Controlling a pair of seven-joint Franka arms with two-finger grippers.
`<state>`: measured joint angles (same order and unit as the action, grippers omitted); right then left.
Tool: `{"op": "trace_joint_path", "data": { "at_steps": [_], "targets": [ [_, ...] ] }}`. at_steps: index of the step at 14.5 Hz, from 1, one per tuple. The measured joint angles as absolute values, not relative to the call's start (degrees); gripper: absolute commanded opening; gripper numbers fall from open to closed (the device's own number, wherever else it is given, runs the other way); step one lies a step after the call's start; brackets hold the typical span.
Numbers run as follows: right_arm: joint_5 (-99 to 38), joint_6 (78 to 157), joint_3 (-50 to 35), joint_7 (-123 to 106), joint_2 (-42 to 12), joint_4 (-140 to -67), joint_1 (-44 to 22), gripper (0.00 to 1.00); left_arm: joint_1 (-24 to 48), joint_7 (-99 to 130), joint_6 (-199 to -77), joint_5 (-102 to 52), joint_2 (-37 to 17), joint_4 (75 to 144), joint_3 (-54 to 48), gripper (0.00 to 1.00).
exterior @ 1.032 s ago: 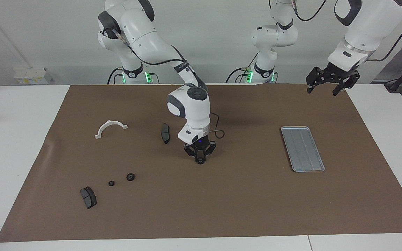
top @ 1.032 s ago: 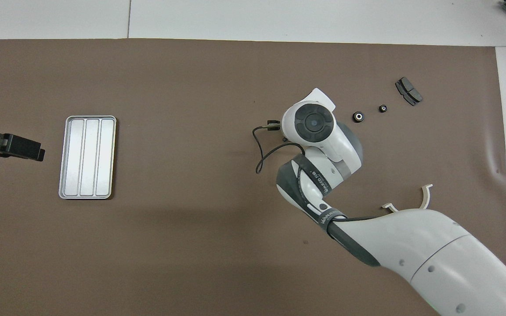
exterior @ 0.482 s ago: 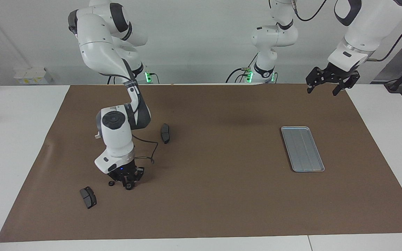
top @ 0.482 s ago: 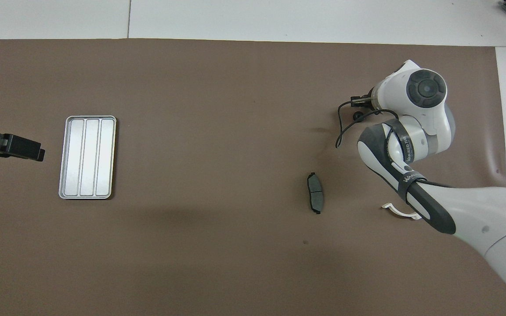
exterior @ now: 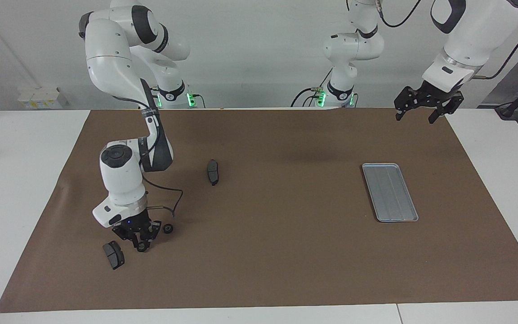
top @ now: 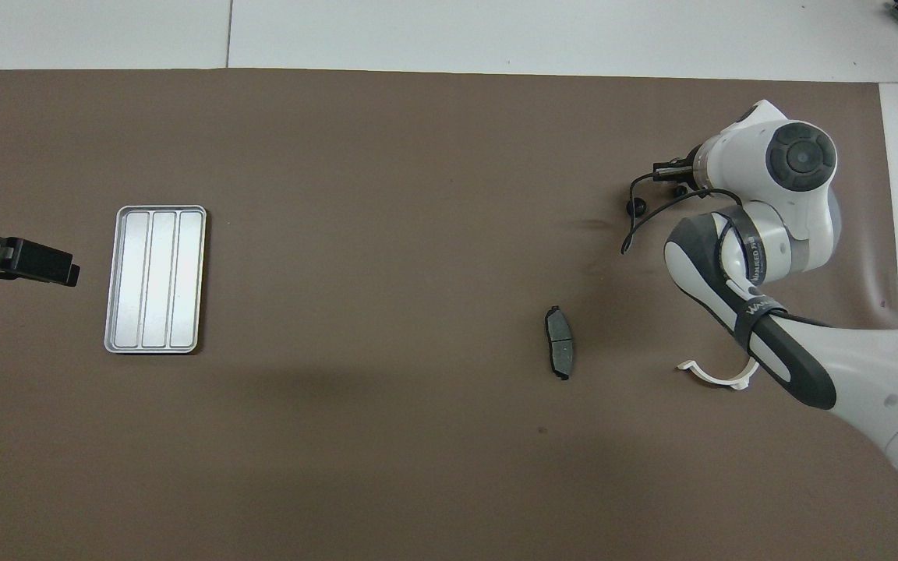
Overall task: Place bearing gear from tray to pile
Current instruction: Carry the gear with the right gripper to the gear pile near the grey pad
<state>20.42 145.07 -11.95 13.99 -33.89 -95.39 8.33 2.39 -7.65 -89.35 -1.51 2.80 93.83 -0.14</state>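
Facing view
R gripper (exterior: 141, 243): low over mat (exterior: 286, 270), jaws nearly closed on a small black gear (exterior: 141, 246); just beside the pile.
Pile: one gear (exterior: 167, 228) on mat beside R gripper; any others hidden by it.
Brake pad (exterior: 113, 254): close to pile, toward R arm's end.
Tray (exterior: 390, 192): well apart from pile, toward L arm's end.
L gripper (exterior: 422, 111): waits up in the air, jaws wide, holds nothing.

Overhead view
R gripper: hidden under wrist — held gear not visible.
Pile: gear (top: 636, 206) shows beside wrist.
Tray (top: 156, 279): no gear in it.
L gripper (top: 44, 263): beside tray.
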Motion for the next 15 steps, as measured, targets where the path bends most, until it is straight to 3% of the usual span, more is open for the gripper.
{"op": "trace_joint_path", "data": {
  "at_steps": [4,9,10,11,13,15],
  "targets": [
    [20.4,145.8,-11.9,14.0,-34.0,-92.8,8.6,0.19,2.4,-7.7,-89.3,-1.5,2.8,93.8,-0.1,1.00],
    [19.5,152.0,-12.2,14.1,-36.2,-90.5,8.6,0.19,2.4,-7.7,-89.3,-1.5,2.8,93.8,-0.1,1.00],
    [18.3,152.1,-12.4,14.1,-36.7,-89.7,8.3,0.23,2.4,-7.7,-89.3,-1.5,2.8,93.8,-0.1,1.00],
    [16.8,152.1,-12.5,14.1,-37.1,-89.0,7.8,0.42,2.4,-7.7,-89.3,-1.5,2.8,93.8,-0.1,1.00],
    [14.7,152.1,-12.5,14.1,-37.7,-88.2,6.5,0.69,2.4,-7.7,-89.3,-1.5,2.8,93.8,-0.1,1.00],
    [14.4,152.1,-12.5,14.1,-37.8,-87.8,6.0,0.80,2.4,-7.7,-89.3,-1.5,2.8,93.8,-0.1,1.00]
  ]
}}
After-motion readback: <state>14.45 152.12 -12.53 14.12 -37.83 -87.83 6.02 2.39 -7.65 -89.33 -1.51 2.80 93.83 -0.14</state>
